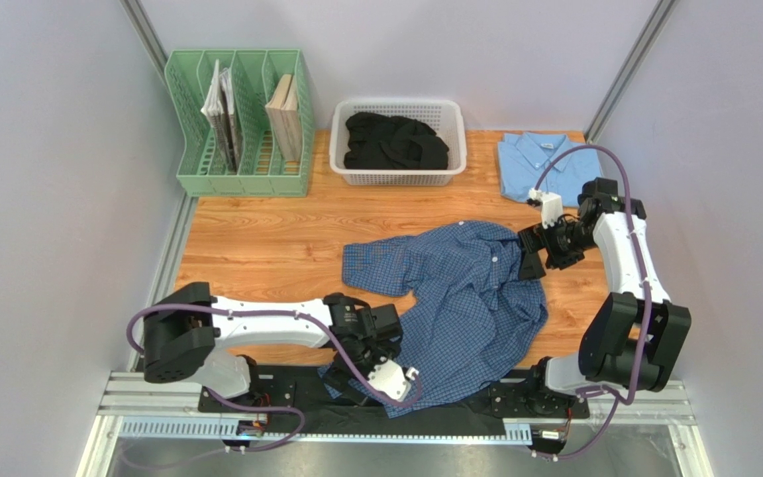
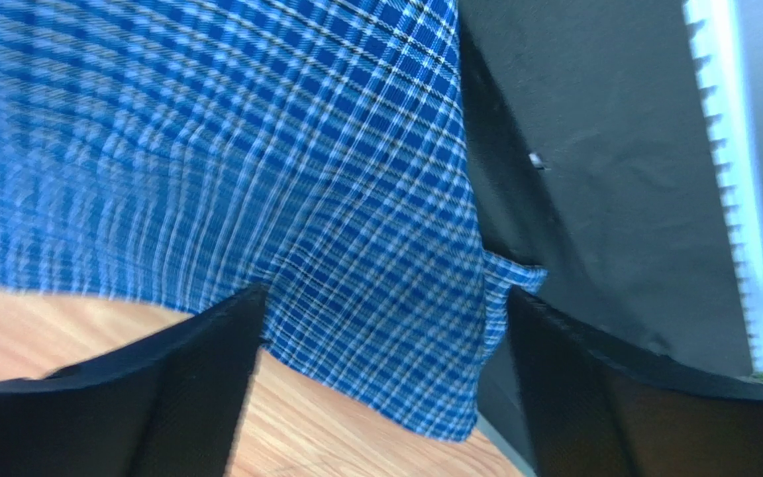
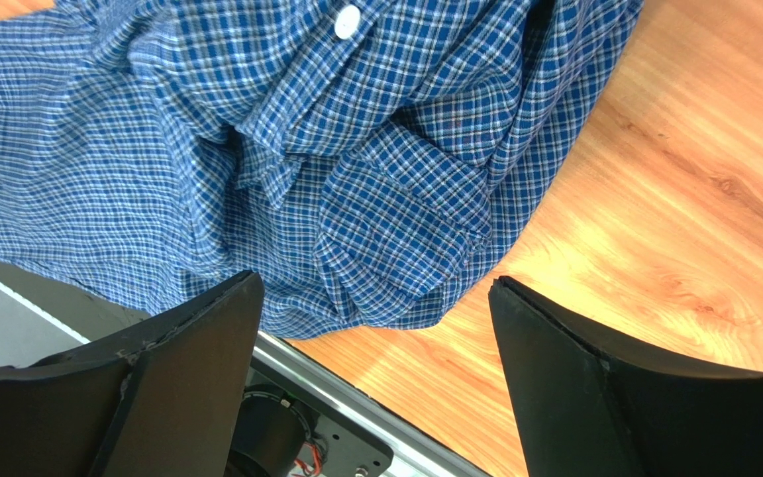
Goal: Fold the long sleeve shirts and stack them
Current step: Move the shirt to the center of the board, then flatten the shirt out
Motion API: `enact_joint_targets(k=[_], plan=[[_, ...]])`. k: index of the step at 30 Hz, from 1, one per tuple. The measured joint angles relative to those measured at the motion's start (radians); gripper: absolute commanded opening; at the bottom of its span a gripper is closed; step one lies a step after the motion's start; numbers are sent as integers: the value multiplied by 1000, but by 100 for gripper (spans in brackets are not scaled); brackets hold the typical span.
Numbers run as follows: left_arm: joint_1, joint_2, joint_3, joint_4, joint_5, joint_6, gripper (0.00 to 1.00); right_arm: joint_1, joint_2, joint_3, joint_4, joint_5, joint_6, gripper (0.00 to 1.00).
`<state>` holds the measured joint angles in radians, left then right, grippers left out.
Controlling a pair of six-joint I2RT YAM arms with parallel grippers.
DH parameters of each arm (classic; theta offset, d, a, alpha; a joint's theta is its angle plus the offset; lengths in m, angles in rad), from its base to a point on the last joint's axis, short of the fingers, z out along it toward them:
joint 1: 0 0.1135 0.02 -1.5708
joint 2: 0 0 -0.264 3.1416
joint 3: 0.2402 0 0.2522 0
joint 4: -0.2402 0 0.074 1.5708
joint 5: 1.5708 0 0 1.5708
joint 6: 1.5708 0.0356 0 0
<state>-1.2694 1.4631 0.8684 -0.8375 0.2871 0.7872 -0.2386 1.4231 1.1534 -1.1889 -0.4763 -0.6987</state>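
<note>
The dark blue checked shirt (image 1: pixel 465 298) lies crumpled and spread on the wooden table, and its near hem hangs over the black mat. The plain light blue shirt (image 1: pixel 545 164) lies folded at the back right. My left gripper (image 1: pixel 351 383) is open at the checked shirt's near-left hem. In the left wrist view the hem corner (image 2: pixel 405 328) lies between the open fingers of that gripper (image 2: pixel 385 296). My right gripper (image 1: pixel 532 258) is open at the shirt's right edge. In the right wrist view bunched cloth with a white button (image 3: pixel 348 20) lies ahead of that gripper (image 3: pixel 376 281), untouched.
A white basket (image 1: pixel 397 104) holding dark clothing (image 1: pixel 395 141) stands at the back centre. A green file rack (image 1: pixel 241 124) with books stands at the back left. A black mat (image 1: pixel 435 417) and a metal rail run along the near edge. Walls close both sides.
</note>
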Motion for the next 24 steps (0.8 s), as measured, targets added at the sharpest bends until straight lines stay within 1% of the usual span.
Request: enact_joint_targets(k=[2,3,4,5,7,9,10,13,14,15,17,18,21,24], plan=[[-18,35,-12,22,-35,-1,49,-6,-19,6,-8,-14,-5,91],[-18,55,-13,34,-56,-3,16,-9,-31,6,-14,-22,-8,91],[-16,68,-13,49,-77,-6,5,-13,-44,6,-21,-30,-11,91],[-6,71,-10,55,-92,-12,0,-14,-58,6,-26,-38,-14,92],[24,58,11,45,-91,-25,0,-17,-94,6,-30,-58,-24,92],[103,33,77,-7,-54,-42,0,-18,-128,6,-30,-82,-34,92],[163,20,136,-32,-21,-58,0,-18,-145,6,-28,-99,-38,93],[386,14,399,-80,91,-121,0,-18,-191,6,-5,-163,-40,95],[475,27,518,-89,142,-158,0,-18,-202,6,13,-189,-40,96],[529,40,596,-83,166,-179,0,-18,-210,6,30,-211,-38,96],[662,90,801,-95,251,-241,0,-14,-225,6,78,-269,-27,98],[707,117,874,-96,285,-268,0,-6,-237,5,110,-294,-17,99],[759,180,979,-115,352,-325,0,47,-284,-23,239,-336,38,100],[768,251,1014,-145,403,-378,0,156,-345,-77,385,-347,97,100]])
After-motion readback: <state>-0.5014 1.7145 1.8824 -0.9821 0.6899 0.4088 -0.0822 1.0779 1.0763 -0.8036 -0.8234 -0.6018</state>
